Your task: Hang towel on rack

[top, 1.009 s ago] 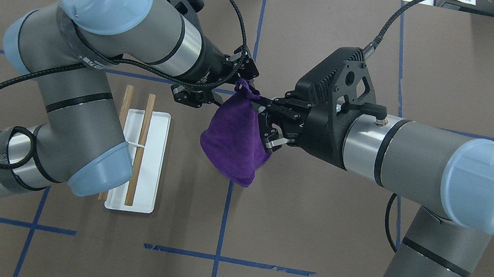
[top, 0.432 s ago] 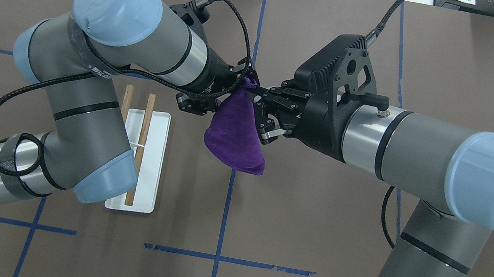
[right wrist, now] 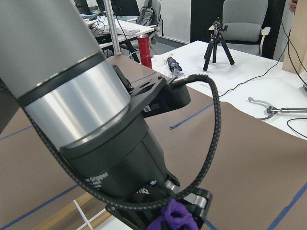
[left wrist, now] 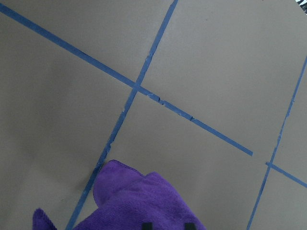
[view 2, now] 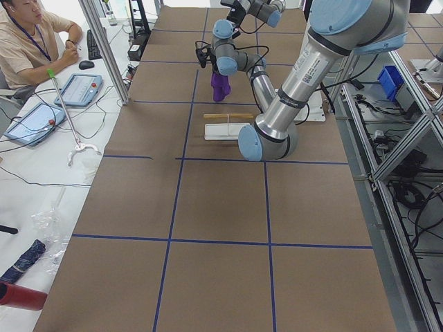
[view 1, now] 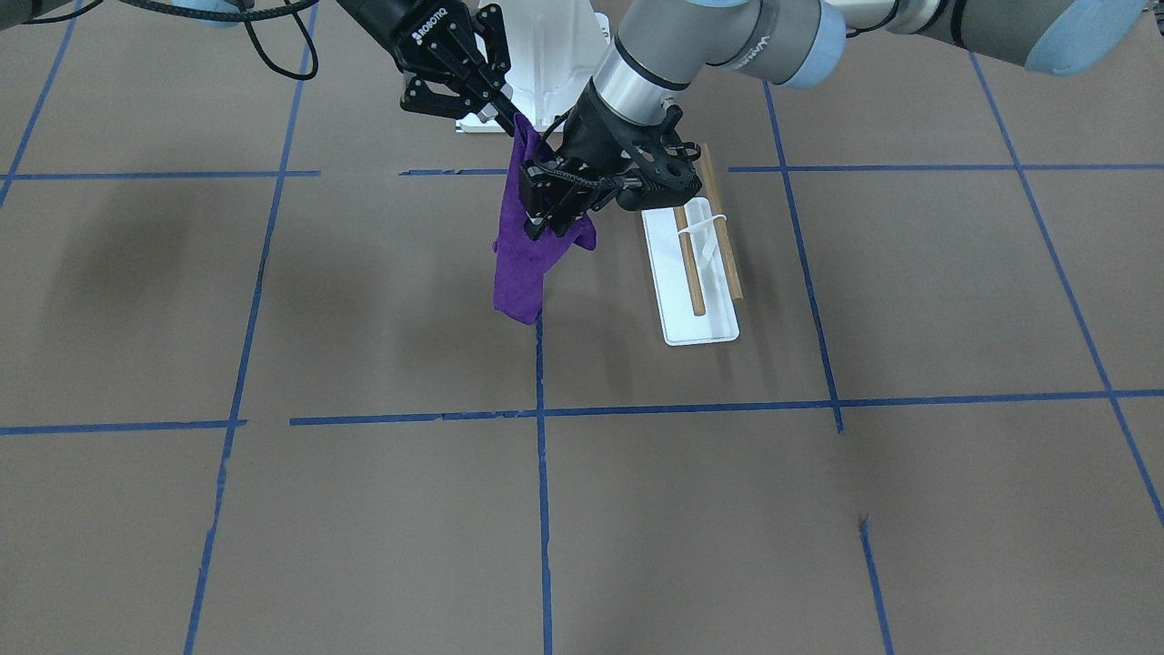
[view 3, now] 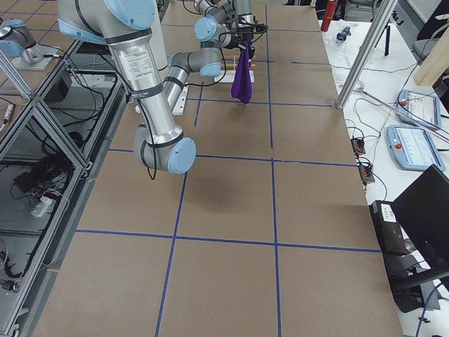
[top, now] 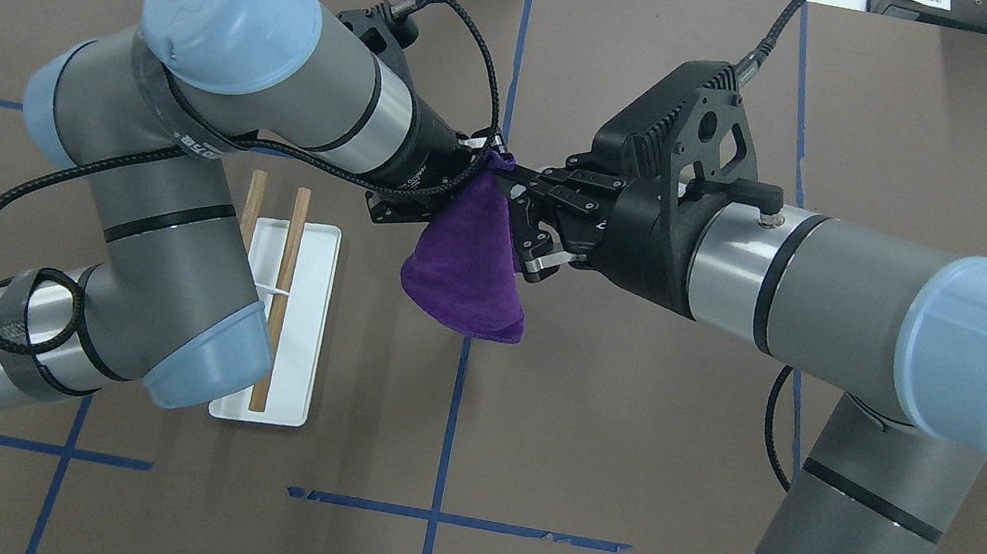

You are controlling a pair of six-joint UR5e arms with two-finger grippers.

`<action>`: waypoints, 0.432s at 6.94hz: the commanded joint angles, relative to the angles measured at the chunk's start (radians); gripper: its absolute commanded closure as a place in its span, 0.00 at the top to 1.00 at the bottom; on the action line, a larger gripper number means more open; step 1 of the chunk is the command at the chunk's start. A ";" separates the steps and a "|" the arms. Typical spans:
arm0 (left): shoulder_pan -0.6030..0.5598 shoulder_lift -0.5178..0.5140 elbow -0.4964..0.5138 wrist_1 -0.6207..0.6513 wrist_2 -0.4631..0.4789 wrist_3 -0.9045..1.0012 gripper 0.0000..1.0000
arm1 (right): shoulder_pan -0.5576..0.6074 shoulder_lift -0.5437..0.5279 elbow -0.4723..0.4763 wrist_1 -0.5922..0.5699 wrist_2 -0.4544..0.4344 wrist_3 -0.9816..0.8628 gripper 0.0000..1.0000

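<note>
Brown table [top: 630,423]: my right gripper [view 1: 515,122] and left gripper [view 1: 544,211] both clamp the hanging towel [view 1: 516,273]; left elbow [top: 211,354] overhangs the rack [top: 302,325].

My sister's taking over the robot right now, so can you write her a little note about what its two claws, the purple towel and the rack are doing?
Right gripper: shut on the top corner of the purple towel, which hangs down from it.
Left gripper: looks shut on the towel's side, lower down.
Rack: on the table, to the robot's left of the towel, nothing on it.
Done: towel picked up, both grippers on it.
Left: carry it over and drape it across the rods.
</note>
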 commanded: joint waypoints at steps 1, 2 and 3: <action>-0.001 0.007 -0.006 0.001 0.000 0.019 0.00 | 0.002 -0.007 -0.003 -0.003 0.015 -0.002 0.00; -0.001 0.007 -0.008 0.001 0.000 0.024 0.00 | 0.003 -0.010 -0.006 -0.005 0.018 -0.002 0.00; -0.001 0.007 -0.008 0.001 0.000 0.041 0.00 | 0.003 -0.013 -0.008 -0.005 0.021 0.008 0.46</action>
